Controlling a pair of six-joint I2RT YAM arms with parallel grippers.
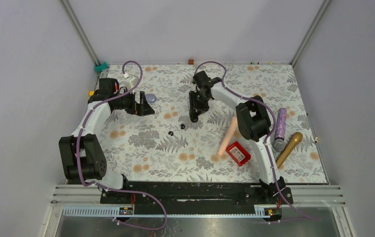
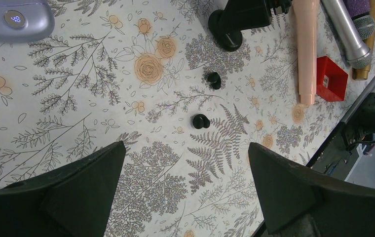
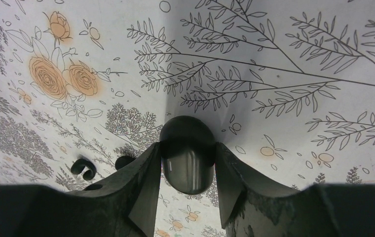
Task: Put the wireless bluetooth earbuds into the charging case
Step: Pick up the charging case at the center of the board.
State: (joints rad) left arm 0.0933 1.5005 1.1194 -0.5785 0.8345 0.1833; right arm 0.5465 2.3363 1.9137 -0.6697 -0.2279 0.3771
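Observation:
The glossy black charging case [image 3: 188,165] is pinched between my right gripper's [image 3: 189,148] fingers, low at the table mat; its lid state is unclear. It also shows in the left wrist view [image 2: 226,38] and under the right gripper in the top view [image 1: 194,117]. Two tiny black earbuds lie loose on the mat just in front of it [image 1: 182,126] [image 1: 170,133]. They also show in the left wrist view [image 2: 214,79] [image 2: 201,121] and in the right wrist view [image 3: 84,168] [image 3: 123,160]. My left gripper [image 1: 146,104] [image 2: 186,147] is open and empty, above the mat to their left.
A lavender round device [image 1: 150,98] [image 2: 15,19] sits beside the left gripper. A pink cylinder [image 1: 228,138], a red box [image 1: 238,153], a glittery purple microphone [image 1: 279,126] and a gold one [image 1: 289,148] lie at the right. A small red block [image 1: 191,61] sits at the back edge.

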